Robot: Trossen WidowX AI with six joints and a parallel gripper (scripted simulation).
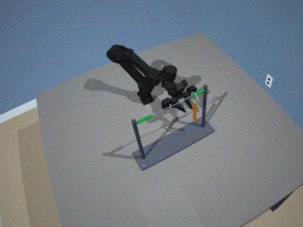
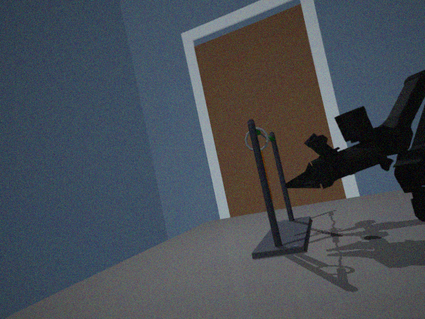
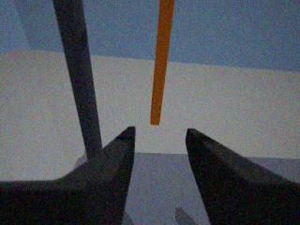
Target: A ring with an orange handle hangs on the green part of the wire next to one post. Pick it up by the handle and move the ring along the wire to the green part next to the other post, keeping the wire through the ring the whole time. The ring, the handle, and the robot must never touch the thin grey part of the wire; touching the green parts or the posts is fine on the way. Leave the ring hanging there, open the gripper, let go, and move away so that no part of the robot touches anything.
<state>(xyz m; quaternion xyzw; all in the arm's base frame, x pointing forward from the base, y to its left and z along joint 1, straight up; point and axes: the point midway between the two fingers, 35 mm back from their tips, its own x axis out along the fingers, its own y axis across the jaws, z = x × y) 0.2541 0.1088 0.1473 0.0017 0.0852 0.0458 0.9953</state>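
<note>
The tool (image 3: 157, 141) stood part-open w/ nothing held, just short of the orange handle (image 3: 161, 61) whose ring (image 1: 195, 97) hung on the green wire section (image 1: 198, 92) beside the post (image 1: 204, 105); judged best to retreat straight, avoiding the grey wire (image 1: 171, 105).

An orange handle (image 1: 194, 111), white ring (image 1: 195, 95), green wire ends (image 1: 143, 119), black hand (image 1: 185, 106).

The top view looks down steeply from high and far, with the arm base toward 11 o'clock. The exterior view sits low near the table (image 2: 171, 274), looking along the wire stand (image 1: 171, 143). The wrist view looks forward between the fingers, very near. All three share the post (image 3: 80, 84)
</note>
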